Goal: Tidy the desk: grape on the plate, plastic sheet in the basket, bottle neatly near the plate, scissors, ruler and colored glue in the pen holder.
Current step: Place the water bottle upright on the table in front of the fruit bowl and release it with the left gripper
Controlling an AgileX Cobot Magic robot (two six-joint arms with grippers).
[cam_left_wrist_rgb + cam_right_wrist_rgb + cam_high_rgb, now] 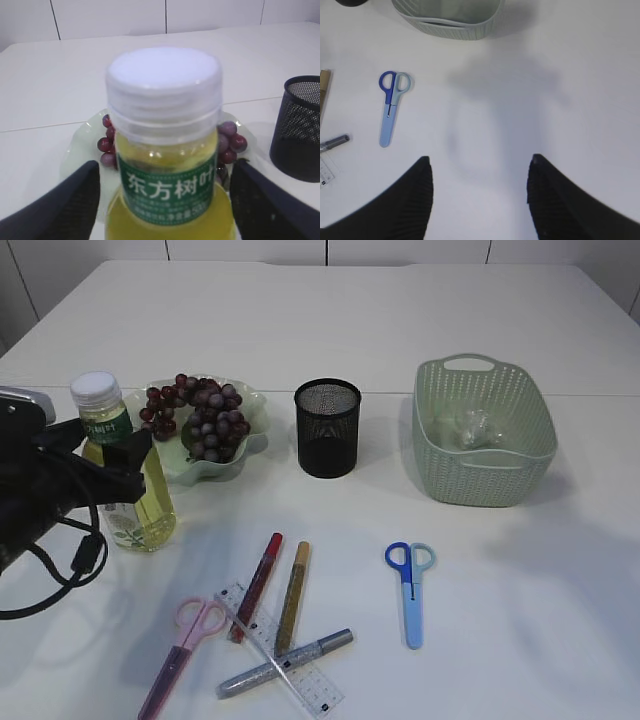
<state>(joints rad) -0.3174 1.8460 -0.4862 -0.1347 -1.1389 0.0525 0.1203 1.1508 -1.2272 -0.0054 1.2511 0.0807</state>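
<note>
The left gripper (162, 200) stands wide open around the bottle (167, 150), fingers apart from its sides, just left of the plate (255, 410) with grapes (200, 415). The right gripper (480, 200) hangs open over bare table, holding nothing, right of the blue scissors (391, 105).

Bottle (167, 165) base cut off below – basket (447, 17) mostly beyond the top edge

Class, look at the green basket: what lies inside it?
Inside the green basket lies a crumpled clear plastic sheet. The near wall hides part of the basket's floor, so anything else there cannot be seen.
</note>
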